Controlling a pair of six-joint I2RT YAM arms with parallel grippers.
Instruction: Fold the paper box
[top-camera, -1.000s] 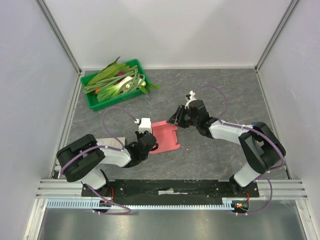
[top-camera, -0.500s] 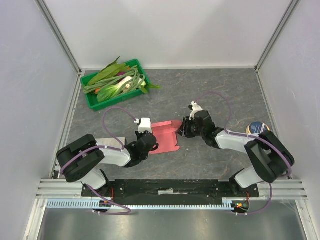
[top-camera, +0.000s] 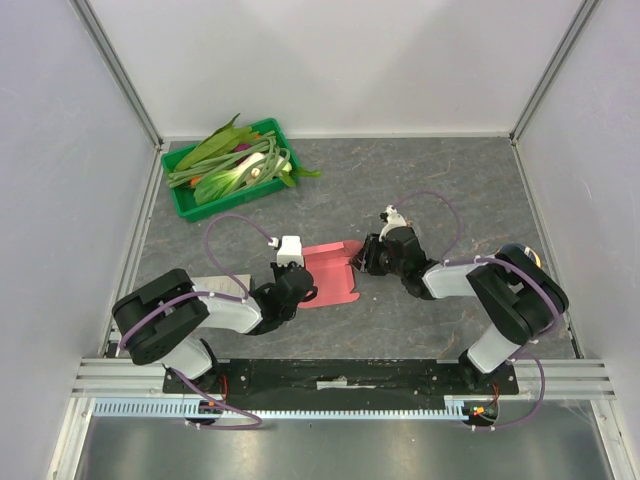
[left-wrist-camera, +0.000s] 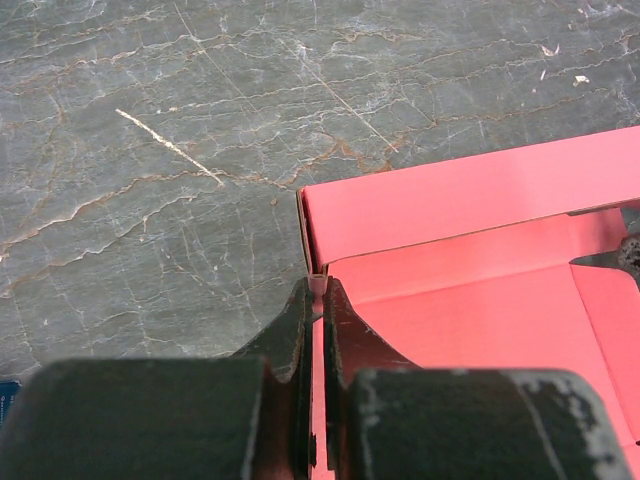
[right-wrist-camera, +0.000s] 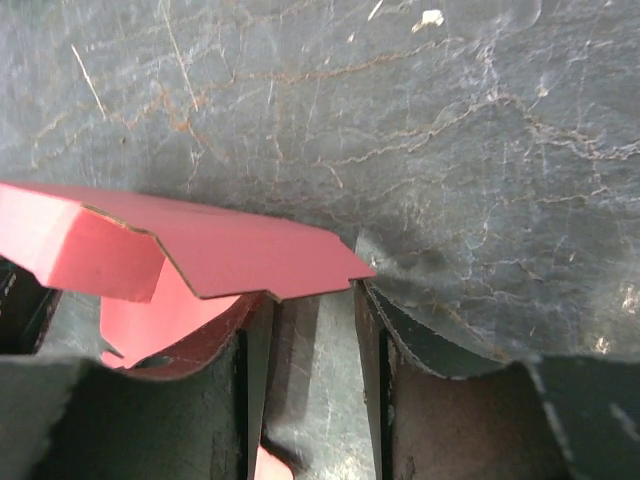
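The paper box (top-camera: 330, 272) is a pink-red cardboard piece lying partly folded on the grey table, between the two arms. My left gripper (top-camera: 299, 291) is at its left edge and shut on the thin cardboard wall (left-wrist-camera: 315, 283); the box floor and a raised side panel (left-wrist-camera: 470, 195) spread to the right. My right gripper (top-camera: 364, 258) is at the box's right end with its jaws open. Bare table shows between its fingers (right-wrist-camera: 250, 360), and a raised pink flap (right-wrist-camera: 230, 250) hangs just over the fingertips.
A green tray (top-camera: 180, 195) holding long green vegetables sits at the back left. A white booklet (top-camera: 214, 287) lies under the left arm. White walls with metal posts close in the table on three sides.
The right gripper came down to the box's right end and its jaws opened. The right arm's elbow swung in over the round tin. The left gripper kept its hold.
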